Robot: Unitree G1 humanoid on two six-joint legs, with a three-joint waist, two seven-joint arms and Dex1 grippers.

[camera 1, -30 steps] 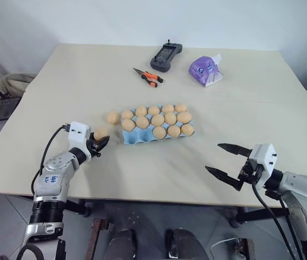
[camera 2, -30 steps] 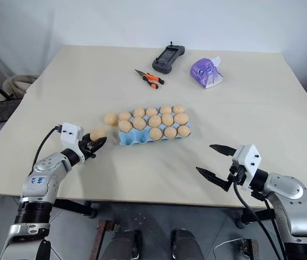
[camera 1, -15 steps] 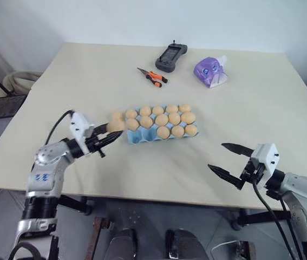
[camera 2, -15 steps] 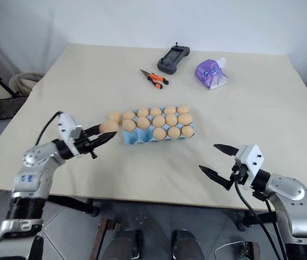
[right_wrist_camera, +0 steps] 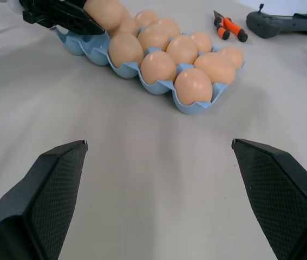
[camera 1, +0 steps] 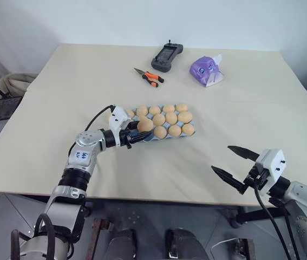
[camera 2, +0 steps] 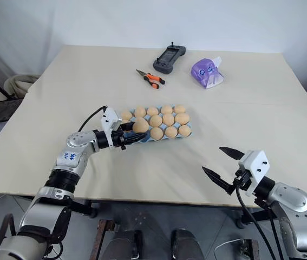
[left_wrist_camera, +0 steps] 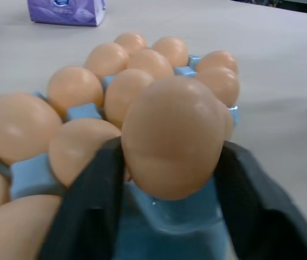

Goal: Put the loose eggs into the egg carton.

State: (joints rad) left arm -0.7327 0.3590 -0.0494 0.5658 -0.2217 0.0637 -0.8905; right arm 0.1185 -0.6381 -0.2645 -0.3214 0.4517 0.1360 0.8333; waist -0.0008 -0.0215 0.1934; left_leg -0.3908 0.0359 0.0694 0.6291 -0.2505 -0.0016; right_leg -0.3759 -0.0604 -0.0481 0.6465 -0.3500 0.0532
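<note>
left eye view puts the right claw (camera 1: 239, 166) nearest, low over the bare front of the counter (camera 1: 158, 173), its two black fingers spread wide with nothing between them, well apart from the tray. farther in, the left claw (camera 1: 140, 132) reaches level from the robot's left to the near left corner of the egg carton (camera 1: 191, 131). its fingers sit on either side of one egg (left_wrist_camera: 170, 135), which the left wrist view shows pinched between the pads just above a bare blue cup; whether the grip is loosening i cannot tell. around it the loose eggs (camera 1: 169, 116) already sit in their cups, row after row, touching or just beside one another. no egg lies plainly on the counter outside the tray, though the arm hides the spot by its left end. judging by this, the job is nearly finished: this egg needs lowering into its cup and letting go. beyond the tray lie orange-handled pliers (camera 1: 148, 78), a dark handset (camera 1: 167, 57) and a purple box (camera 1: 206, 70).
</note>
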